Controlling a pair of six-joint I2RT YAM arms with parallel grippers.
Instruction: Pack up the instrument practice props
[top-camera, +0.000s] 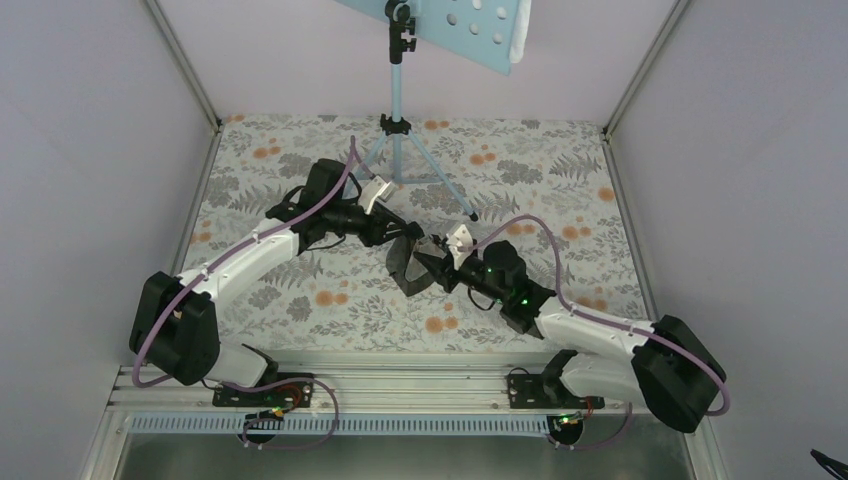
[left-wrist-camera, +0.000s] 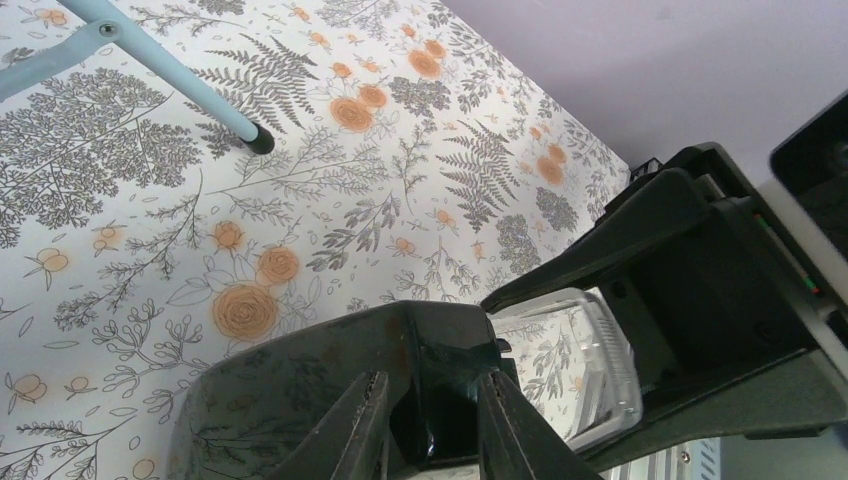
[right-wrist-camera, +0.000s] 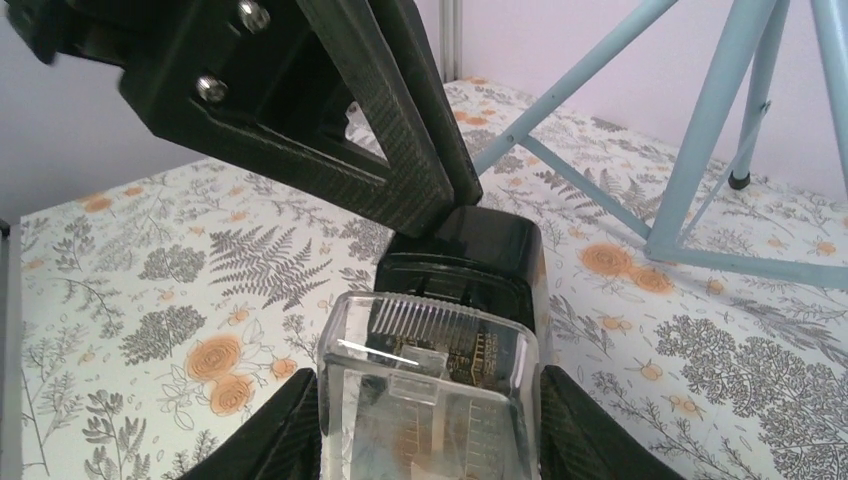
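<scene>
The space is enclosed by plain lavender walls (top-camera: 90, 120), joined at the corners by aluminium posts (top-camera: 185, 65). The counter (top-camera: 560, 200) is covered with a pale cloth printed with grey ferns and orange flowers. A light blue tripod music stand (top-camera: 399, 100) is set upright at the back centre of the cloth. Its hole-dotted tray (top-camera: 470, 25) is tilted and cut off by the top of the overhead view.

On the arms' side of the stand, the left arm (top-camera: 240, 260) and the right arm (top-camera: 590, 325) are brought together from either side. Between them, near the stand's right front leg, a small black wedge-shaped box (top-camera: 402, 272) is held. Its glossy black end is pinched by the closed left pincer (top-camera: 412, 236). Its clear plastic cover (right-wrist-camera: 430, 390) is clamped between the fingers of the right pincer (top-camera: 428, 262). The box does not touch the cloth.
</scene>
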